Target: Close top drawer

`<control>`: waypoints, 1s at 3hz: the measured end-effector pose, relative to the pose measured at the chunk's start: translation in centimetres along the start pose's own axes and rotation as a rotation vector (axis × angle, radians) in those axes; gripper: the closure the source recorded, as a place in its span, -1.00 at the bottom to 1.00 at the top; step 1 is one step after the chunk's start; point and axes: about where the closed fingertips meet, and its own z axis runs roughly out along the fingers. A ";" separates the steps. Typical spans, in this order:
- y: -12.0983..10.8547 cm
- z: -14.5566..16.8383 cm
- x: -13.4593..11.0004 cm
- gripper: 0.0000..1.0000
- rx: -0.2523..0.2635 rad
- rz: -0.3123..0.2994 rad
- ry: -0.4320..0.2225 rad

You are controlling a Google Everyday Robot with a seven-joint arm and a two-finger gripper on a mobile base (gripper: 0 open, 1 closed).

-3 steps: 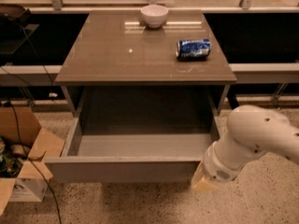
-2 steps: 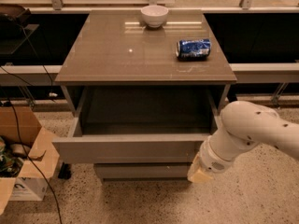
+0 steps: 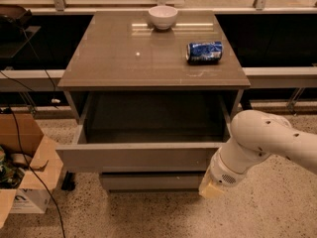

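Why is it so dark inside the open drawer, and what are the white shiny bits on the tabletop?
Camera view: the cabinet top shades the top drawer, so its inside looks dark; the white streaks beside the bowl are glare off the glossy top; the gripper, at the drawer's front right corner, is well lit.

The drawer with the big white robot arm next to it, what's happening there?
A robot arm is closing the top drawer of a small cabinet. Its claw is down low by the right end of the drawer's front panel. The drawer has slid in a good way, but it still sticks out. A white bowl and a blue can lying on its side sit on top.
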 end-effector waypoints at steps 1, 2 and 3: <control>-0.9 -0.1 -0.9 1.00 0.062 0.004 -0.045; -4.3 -0.2 -3.0 0.69 0.132 -0.030 -0.122; -6.6 -0.5 -4.3 0.22 0.169 -0.039 -0.171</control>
